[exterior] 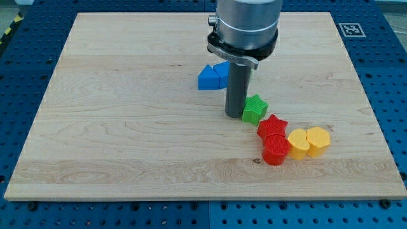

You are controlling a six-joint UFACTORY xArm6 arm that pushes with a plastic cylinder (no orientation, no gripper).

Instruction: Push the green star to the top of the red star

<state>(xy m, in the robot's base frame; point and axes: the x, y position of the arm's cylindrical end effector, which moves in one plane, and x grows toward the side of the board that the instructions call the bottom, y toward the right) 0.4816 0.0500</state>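
Observation:
The green star (255,109) lies on the wooden board right of centre. The red star (272,126) lies just below and to the right of it, touching or nearly touching it. My tip (235,115) stands on the board directly against the green star's left side. The rod rises from there to the arm's grey body at the view's top.
A round red block (276,151) sits right below the red star. Two yellow blocks (298,144) (318,139) lie to its right. Two blue blocks (207,78) (221,74) sit above and left of my tip, partly behind the rod. The board's right edge (372,108) is well away from my tip.

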